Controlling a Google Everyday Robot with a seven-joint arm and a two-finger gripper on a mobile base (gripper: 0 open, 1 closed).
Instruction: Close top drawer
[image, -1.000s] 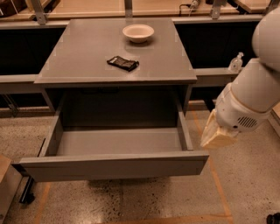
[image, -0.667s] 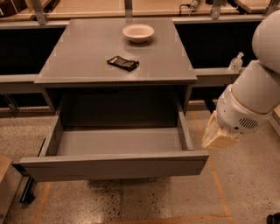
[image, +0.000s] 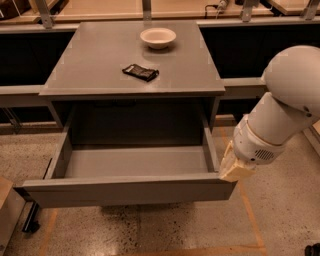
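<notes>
The top drawer (image: 130, 191) is a wide grey drawer with a plain flat front. It stands pulled far out of the cabinet, and its inside (image: 135, 161) holds nothing. My gripper (image: 234, 169), cream-coloured at the end of the white arm (image: 280, 115), is at the drawer's front right corner. It is level with the top edge of the front panel and touches it or nearly does.
The grey cabinet top (image: 100, 60) carries a white bowl (image: 158, 37) at the back and a dark packet (image: 140, 72) in the middle. Dark shelving runs along both sides behind. The floor is speckled, with orange tape lines (image: 248, 215). A box edge (image: 7, 210) is at the lower left.
My gripper has moved down and a little left, from beside the drawer's right wall to its front right corner. The drawer stands as far open as before.
</notes>
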